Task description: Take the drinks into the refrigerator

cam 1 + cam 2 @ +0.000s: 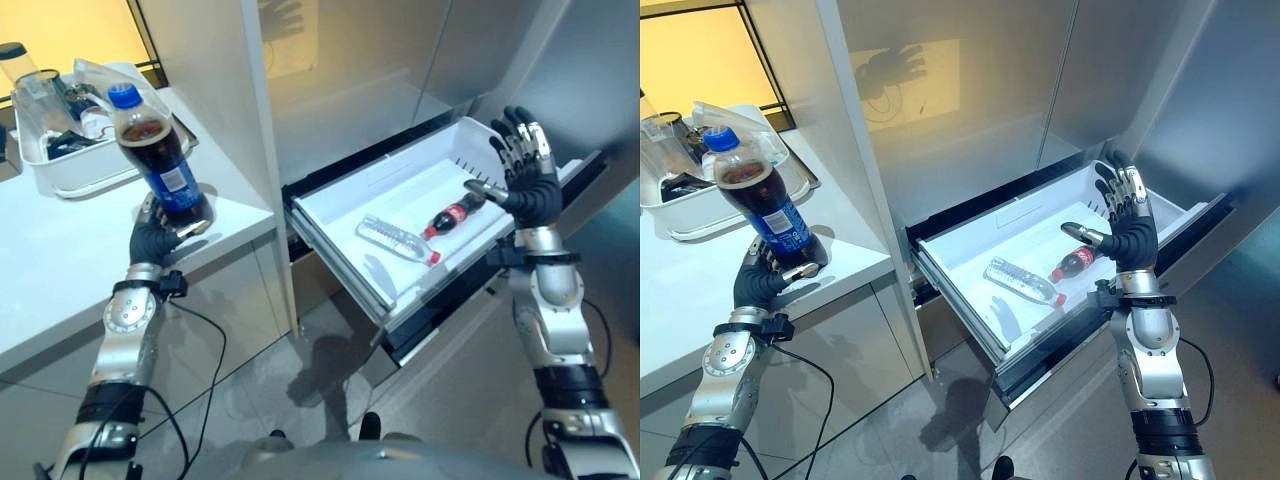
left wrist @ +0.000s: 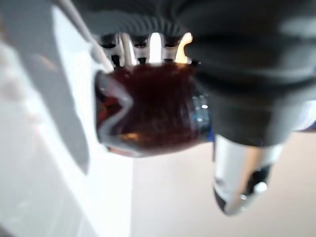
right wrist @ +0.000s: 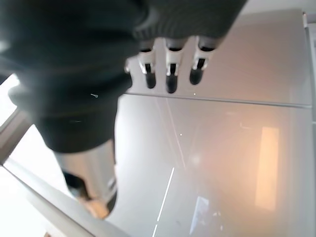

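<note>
The left hand (image 1: 155,240) was open round the base of a large cola bottle (image 1: 155,155) of clear plastic with a blue cap and label, standing on the white counter (image 1: 70,260). The left wrist view showed the ridged bottle base against the fingers (image 2: 155,47). At 10 o'clock of it sat a white dish tub (image 1: 60,170) of glassware. The right hand (image 1: 525,175) was spread wide, empty, at 3 o'clock over the open white refrigerator drawer (image 1: 340,215), which held a small cola bottle (image 1: 455,213) and a clear water bottle (image 1: 395,240) lying flat.
</note>
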{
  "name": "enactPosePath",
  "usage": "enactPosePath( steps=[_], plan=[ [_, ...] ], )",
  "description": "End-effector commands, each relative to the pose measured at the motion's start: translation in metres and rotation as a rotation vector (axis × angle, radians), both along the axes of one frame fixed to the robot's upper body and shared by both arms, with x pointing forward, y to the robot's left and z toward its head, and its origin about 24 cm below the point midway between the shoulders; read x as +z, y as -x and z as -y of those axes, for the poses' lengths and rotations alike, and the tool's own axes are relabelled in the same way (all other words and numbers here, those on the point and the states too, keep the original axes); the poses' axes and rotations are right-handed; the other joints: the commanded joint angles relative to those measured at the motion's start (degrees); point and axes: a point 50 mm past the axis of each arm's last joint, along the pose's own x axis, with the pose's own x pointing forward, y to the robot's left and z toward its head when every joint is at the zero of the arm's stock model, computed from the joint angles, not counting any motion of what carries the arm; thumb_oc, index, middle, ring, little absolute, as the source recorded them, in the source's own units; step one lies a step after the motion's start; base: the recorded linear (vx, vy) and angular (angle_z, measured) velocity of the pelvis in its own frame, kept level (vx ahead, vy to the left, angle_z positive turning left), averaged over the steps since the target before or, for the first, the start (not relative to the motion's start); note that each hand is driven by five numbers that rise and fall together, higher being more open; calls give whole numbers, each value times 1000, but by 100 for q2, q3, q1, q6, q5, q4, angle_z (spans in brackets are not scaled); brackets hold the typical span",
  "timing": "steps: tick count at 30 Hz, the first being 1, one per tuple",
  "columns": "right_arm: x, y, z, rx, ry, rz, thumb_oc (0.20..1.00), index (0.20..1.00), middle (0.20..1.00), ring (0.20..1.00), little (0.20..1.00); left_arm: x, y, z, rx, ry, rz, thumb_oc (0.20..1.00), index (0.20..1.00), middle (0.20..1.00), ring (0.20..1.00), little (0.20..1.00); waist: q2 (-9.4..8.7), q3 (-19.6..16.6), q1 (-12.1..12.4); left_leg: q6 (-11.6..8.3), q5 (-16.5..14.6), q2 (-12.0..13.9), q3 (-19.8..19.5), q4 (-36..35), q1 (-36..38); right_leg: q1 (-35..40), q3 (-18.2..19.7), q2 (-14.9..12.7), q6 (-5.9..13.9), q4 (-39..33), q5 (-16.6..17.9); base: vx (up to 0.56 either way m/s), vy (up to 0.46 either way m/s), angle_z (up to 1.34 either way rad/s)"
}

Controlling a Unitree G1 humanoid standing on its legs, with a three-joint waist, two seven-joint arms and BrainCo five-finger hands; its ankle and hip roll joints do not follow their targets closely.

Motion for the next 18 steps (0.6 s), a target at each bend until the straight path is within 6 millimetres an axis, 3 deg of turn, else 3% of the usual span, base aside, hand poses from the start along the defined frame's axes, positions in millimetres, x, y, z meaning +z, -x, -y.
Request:
enactPosePath(
  steps=[1,18],
  plan=[
    [25,6,-4,41,15,122,1000,1000,1000,1000,1000,35,-25,6,-23,-41,125,1000,1000,1000,1000,1000,-30,-14,-103,281,-431,-190,-192,3,32,141,250,-68,338,811,-686,0,0,0],
    [25,6,-10,58,4,123,1000,1000,1000,1000,1000,39,-45,29,-65,-33,123,1000,1000,1000,1000,1000,-23,-3,-193,291,-440,-201,-160,3,31,115,320,-40,352,829,-666,0,0,0]
  ],
)
